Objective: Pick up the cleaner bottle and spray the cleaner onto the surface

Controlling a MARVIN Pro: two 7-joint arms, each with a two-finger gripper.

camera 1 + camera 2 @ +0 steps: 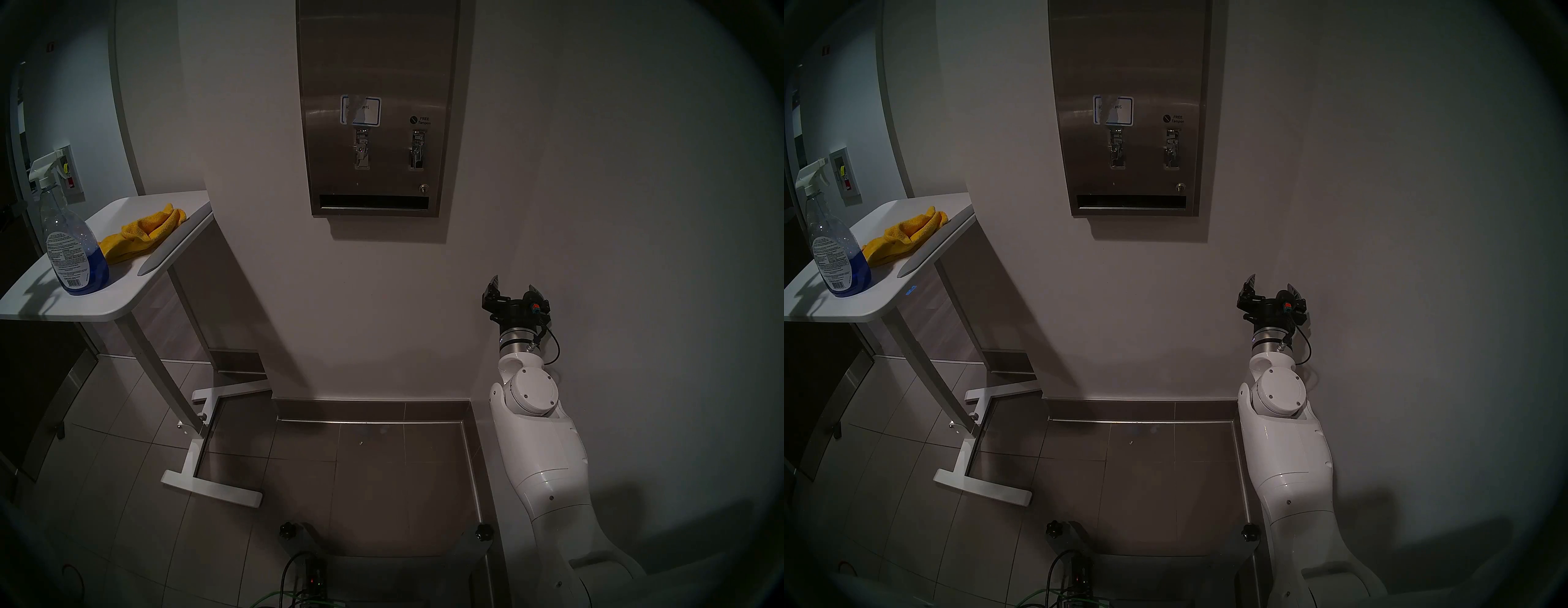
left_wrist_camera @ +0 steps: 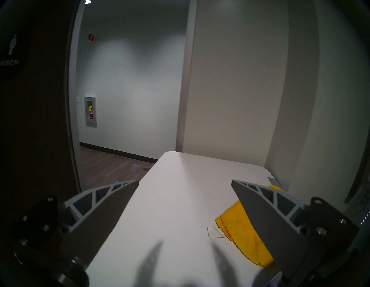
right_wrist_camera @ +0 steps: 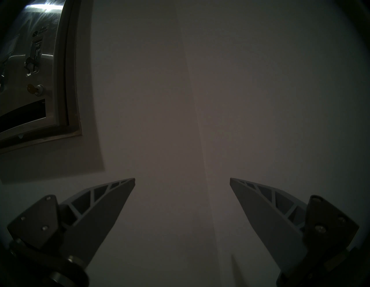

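Right gripper (image 1: 514, 288): black two-fingered tool on the white arm, raised in front of the pale wall, low and to the right of the dispenser; its grey ribbed fingers (image 3: 112, 200) stand wide apart with nothing between them.
Left gripper (image 2: 185, 181): seen only in its own wrist view, hanging over the white tabletop; jaws spread apart and empty, its two finger shadows falling on the tabletop below.
Cleaner bottle (image 1: 72, 237): clear plastic spray bottle with white trigger nozzle and a white printed label with barcode, standing upright near the front left part of the white rounded tabletop (image 1: 106, 305), untouched by either gripper.
Cleaner (image 1: 95, 265): deep blue liquid filling roughly the lower part of the bottle.
Cloth (image 1: 144, 233): crumpled yellow microfibre cloth lying on the tabletop just behind and to the right of the bottle; in the left wrist view it sits partly hidden behind one finger.
Surface (image 1: 377, 63): tall brushed stainless-steel wall dispenser front, mounted on the wall well apart from the bottle, with a blue-bordered white sticker (image 1: 360, 110), two lever knobs (image 1: 361, 148) beneath, and a dark slot (image 1: 373, 201) along the bottom.
Lock (image 3: 37, 90): small round keyhole with a key in it, above the slot's right end.
Table stand (image 1: 186, 424): white metal legs on grey floor tiles.
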